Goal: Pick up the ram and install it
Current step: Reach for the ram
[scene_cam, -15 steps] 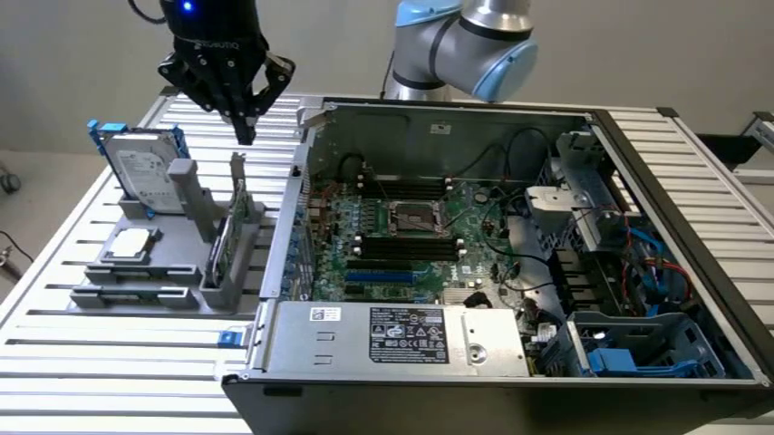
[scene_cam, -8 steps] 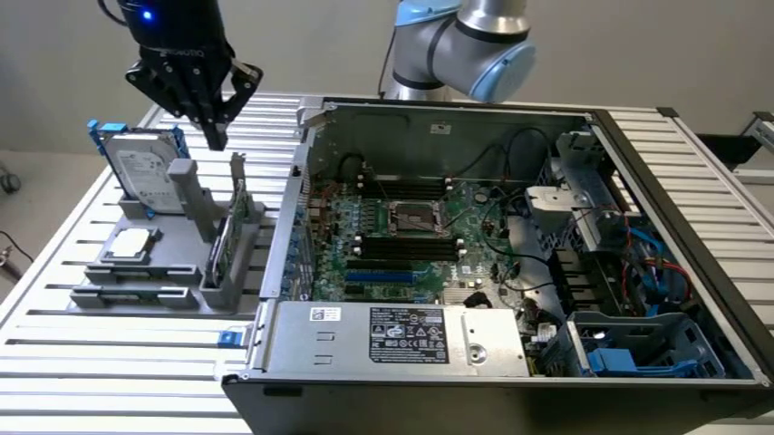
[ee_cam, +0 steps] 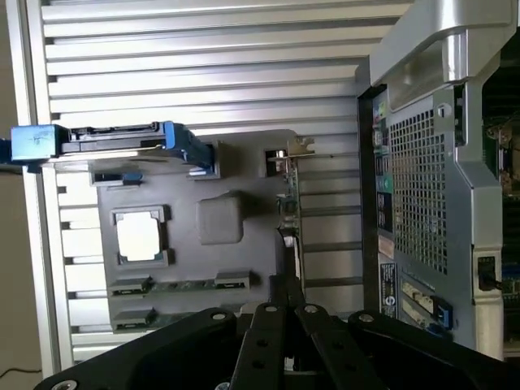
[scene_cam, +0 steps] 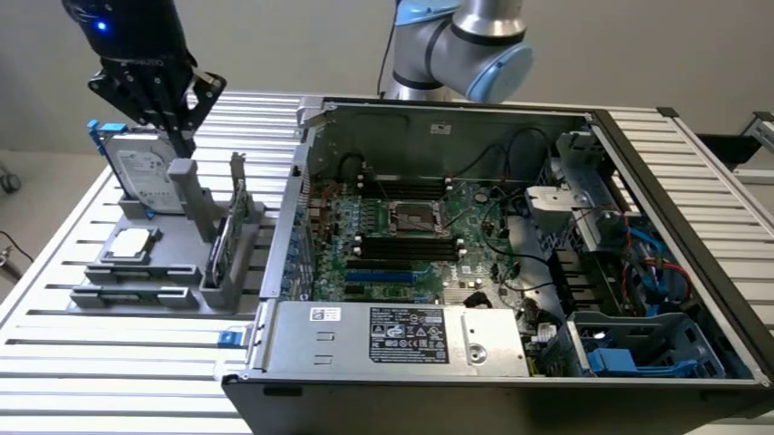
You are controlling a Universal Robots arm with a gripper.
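Note:
My black gripper (scene_cam: 181, 143) hangs shut and empty above the grey parts holder (scene_cam: 181, 237), over its back end by the hard drive (scene_cam: 143, 177). In the wrist view the fingertips (ee_cam: 286, 280) meet close to the edge-on green card with the metal bracket (ee_cam: 289, 199). The ram (ee_cam: 180, 284) is a thin green stick lying edge-on in the holder's clips beside the silver processor chip (ee_cam: 138, 239); a second stick (ee_cam: 136, 318) lies parallel to it. Neither is touched. Black memory slots (scene_cam: 409, 246) flank the processor socket (scene_cam: 409, 216) inside the open computer case (scene_cam: 290, 236).
The holder stands on a slatted metal table (scene_cam: 109, 362) at the exterior view's left of the case. The case wall rises between holder and motherboard. A power supply (scene_cam: 400, 337), a blue drive cage (scene_cam: 629, 349) and cables crowd the case's near and right side.

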